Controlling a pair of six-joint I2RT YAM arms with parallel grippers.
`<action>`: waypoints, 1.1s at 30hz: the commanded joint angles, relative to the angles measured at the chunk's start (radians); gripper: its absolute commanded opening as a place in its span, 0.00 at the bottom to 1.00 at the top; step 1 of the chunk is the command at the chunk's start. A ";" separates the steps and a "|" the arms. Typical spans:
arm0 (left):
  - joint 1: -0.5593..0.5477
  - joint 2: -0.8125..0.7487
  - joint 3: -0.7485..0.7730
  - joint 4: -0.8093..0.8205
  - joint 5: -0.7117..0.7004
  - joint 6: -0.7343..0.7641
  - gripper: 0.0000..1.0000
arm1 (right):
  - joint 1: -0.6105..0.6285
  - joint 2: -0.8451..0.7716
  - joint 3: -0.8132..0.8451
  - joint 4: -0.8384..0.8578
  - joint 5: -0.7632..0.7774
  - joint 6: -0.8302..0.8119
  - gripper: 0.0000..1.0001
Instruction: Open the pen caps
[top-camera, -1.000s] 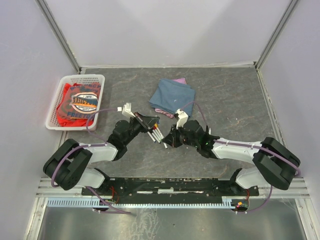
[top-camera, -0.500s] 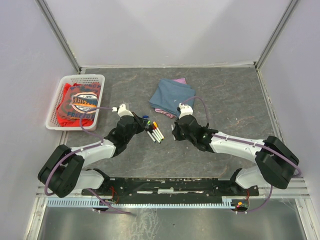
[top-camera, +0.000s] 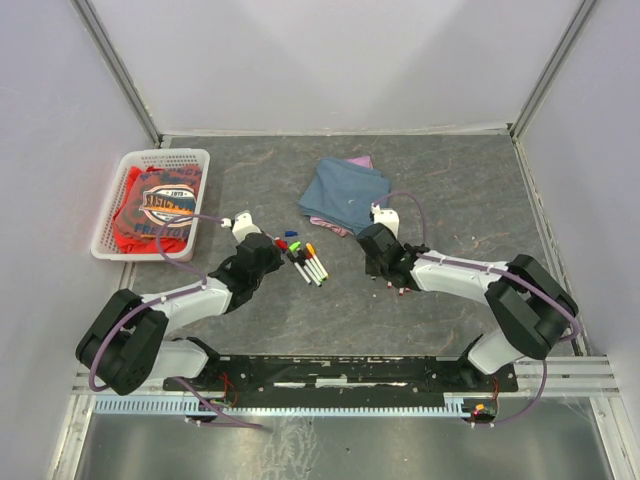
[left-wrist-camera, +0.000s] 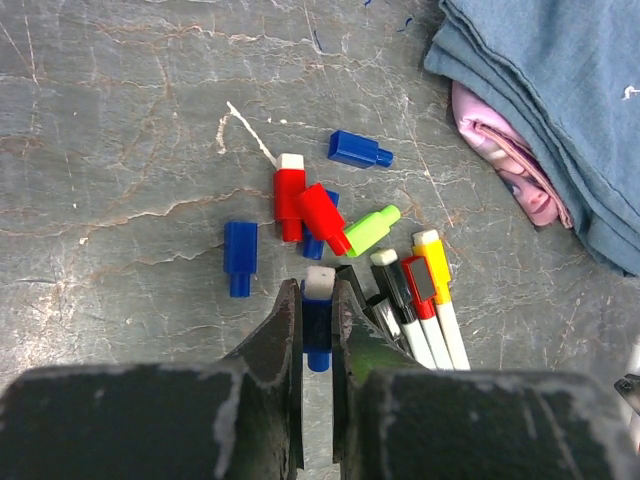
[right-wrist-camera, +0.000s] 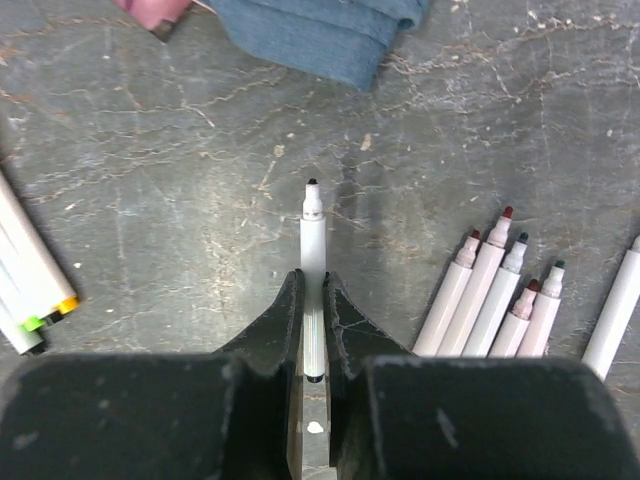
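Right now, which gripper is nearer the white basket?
Left. In the top view the left gripper, shut on a blue pen cap, sits right of the white basket. The right gripper, holding an uncapped pen, is farther right, beyond the pens.

- A blue cap (left-wrist-camera: 318, 335), white-ended, is sitting pinched in the left pincer (left-wrist-camera: 318, 298).
- Loose caps (left-wrist-camera: 323, 218), red, blue and green, are lying just ahead of it.
- An uncapped white pen (right-wrist-camera: 313, 235) is sticking forward from the right pincer (right-wrist-camera: 312, 288).
- More bare pens (right-wrist-camera: 500, 295) are lying to its right.
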 joint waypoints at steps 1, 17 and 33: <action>0.006 0.001 0.009 0.009 -0.047 0.040 0.09 | -0.016 0.014 0.042 -0.018 0.035 0.023 0.03; 0.006 0.029 -0.023 0.040 -0.033 0.026 0.17 | -0.040 -0.009 -0.031 -0.062 0.052 0.054 0.06; 0.006 0.027 -0.038 0.054 -0.024 0.012 0.44 | -0.032 -0.079 -0.029 -0.111 0.094 0.025 0.39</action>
